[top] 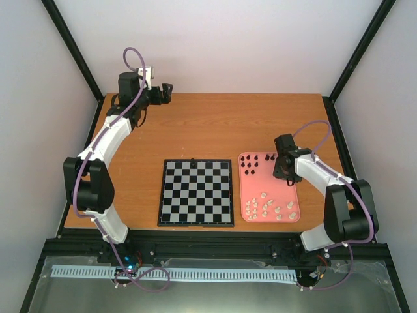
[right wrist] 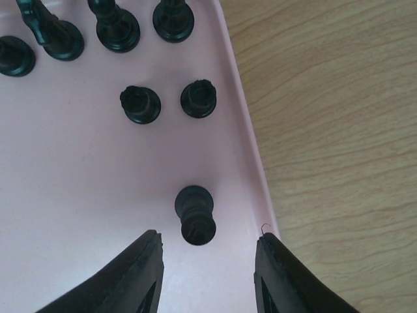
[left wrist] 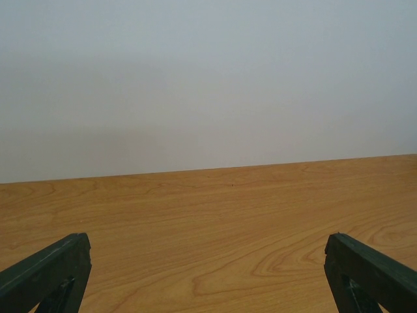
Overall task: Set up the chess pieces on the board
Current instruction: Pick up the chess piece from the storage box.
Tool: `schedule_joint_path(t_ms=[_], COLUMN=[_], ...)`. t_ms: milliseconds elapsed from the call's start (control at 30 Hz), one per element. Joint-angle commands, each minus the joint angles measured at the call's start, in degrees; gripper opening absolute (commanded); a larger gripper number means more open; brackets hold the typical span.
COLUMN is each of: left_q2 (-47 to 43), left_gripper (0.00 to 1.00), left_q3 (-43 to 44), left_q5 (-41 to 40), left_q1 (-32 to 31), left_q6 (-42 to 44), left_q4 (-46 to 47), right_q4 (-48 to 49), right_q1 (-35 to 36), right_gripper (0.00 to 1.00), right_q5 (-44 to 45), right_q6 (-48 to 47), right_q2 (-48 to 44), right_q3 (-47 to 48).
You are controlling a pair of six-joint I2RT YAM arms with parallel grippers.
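The board (top: 195, 192) lies flat on the middle of the bench (top: 195, 130). Just right of it sits the pink tray (top: 268, 185), with white pieces (top: 267, 207) scattered at its near end and black pieces (top: 253, 164) grouped at its far end. The right pincer (right wrist: 208, 240) hangs over the tray's far right part. Its jaws stand apart on either side of one black piece (right wrist: 195, 220) close to the rim, with a gap on each side. At the bench's far left corner, the left pincer (left wrist: 207, 244) is spread wide and holds nothing.
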Motion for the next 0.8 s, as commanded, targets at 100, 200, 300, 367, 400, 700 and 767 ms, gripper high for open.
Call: schedule_joint_path(t_ms=[100,200,300,367,400,700,767], left_q2=[-0.03,-0.09,-0.12,-0.12,-0.12,0.21,0.08], left_gripper=[1.00,1.00,1.00,1.00,1.00,1.00,1.00], left_q3=[2.37,2.32,2.32,2.28,2.27,2.37,2.27], left_q5=[0.74,0.69,0.61,0.54,0.59,0.59,0.54], left_q1=[0.26,0.29,0.24,0.24,0.25,0.21,0.20], left_q6=[-0.42,-0.42,-0.42,-0.42,-0.42,-0.38,-0.41], left_q4=[1.35,1.34,1.24,1.35,1.33,1.40,1.39], right_q4=[2.42,2.33,2.37,2.32,2.39,2.29,2.36], right_q1=[-1.24,-1.31,-1.29,-1.29,-1.29,-1.61,-1.73], right_gripper=[0.43,0.41,0.41,0.40,0.40,0.40,0.40], right_q5=[-3.51,-3.66,-3.42,-3.13,-2.97,-1.76,-1.67], right_q6=[-3.89,-4.38,-4.38,-4.41,-4.44,-4.12,-3.99], right_q2=[1.64,2.59,2.59,2.51,2.54,3.32,3.41], right_q3=[1.96,2.55,2.47,2.38,2.38,1.86,1.77])
